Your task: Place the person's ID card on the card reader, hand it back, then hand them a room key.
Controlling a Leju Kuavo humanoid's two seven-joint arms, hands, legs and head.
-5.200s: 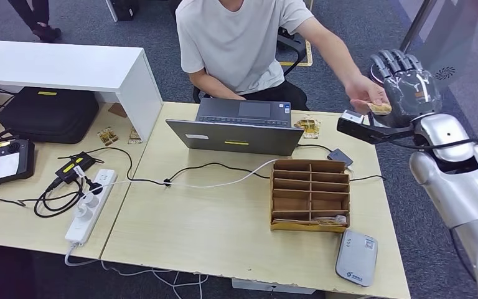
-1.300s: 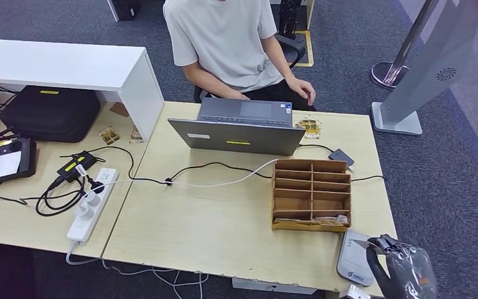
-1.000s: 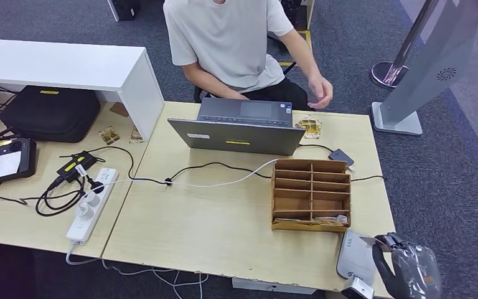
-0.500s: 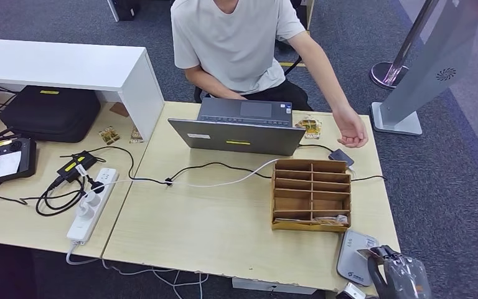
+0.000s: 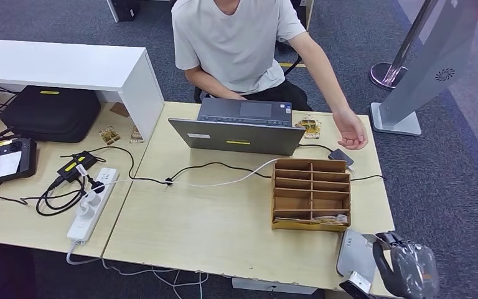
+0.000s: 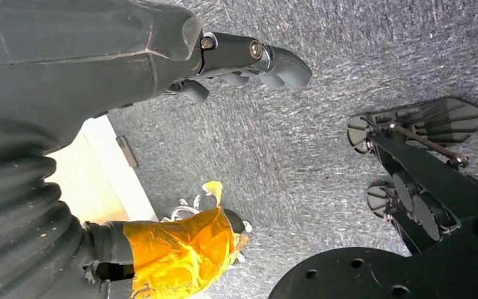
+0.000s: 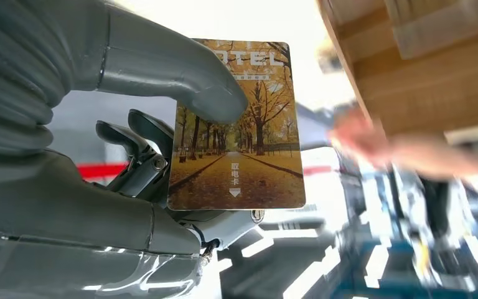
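My right hand (image 5: 406, 269) hangs low off the table's near right corner, next to the grey card reader (image 5: 355, 252). In the right wrist view this hand (image 7: 93, 168) pinches a room key card (image 7: 236, 131) printed with autumn trees and "HOTEL", its thumb (image 7: 168, 75) lying over the card's face. The person's hand (image 5: 351, 129) reaches out, palm up and holding nothing, over the table's far right end. My left hand (image 6: 236, 56) hangs beside the table above the carpet, its fingers apart and holding nothing.
A wooden slotted organiser (image 5: 311, 194) stands just beyond the card reader, with cards (image 5: 330, 219) in its nearest slot. A laptop (image 5: 239, 128) sits before the person. Cables and a power strip (image 5: 90, 205) cross the left side. A sign stand (image 5: 404, 118) is at the right.
The person's arm has swung out from the lap to the table's far right end. My right hand has stayed low by the card reader, shifting only slightly.
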